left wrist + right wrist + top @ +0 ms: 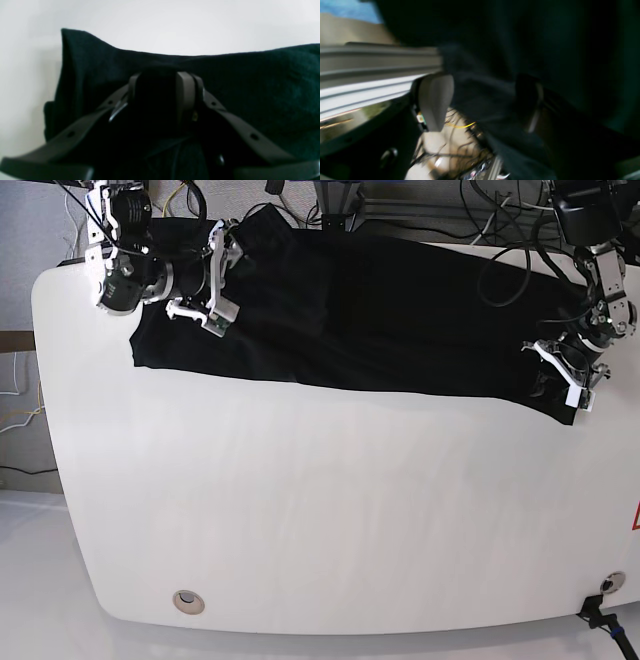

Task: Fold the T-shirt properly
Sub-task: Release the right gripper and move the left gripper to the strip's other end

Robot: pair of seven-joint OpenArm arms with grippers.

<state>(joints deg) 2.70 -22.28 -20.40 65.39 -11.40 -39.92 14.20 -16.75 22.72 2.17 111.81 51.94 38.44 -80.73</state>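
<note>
The right gripper hangs with jaws spread wide, black cloth draped between them. From it the T-shirt stretches across the white table to the left gripper, part open above its corner.

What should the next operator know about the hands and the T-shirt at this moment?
Left hand: part open above the T-shirt edge, at the base view's right end.
Right hand: jaws apart, cloth draped between them; blurred, so a grip is unclear.
T-shirt: a long black band along the far side of the white table.
Done: it looks partly folded lengthwise.
Left: the remaining folds.
</note>
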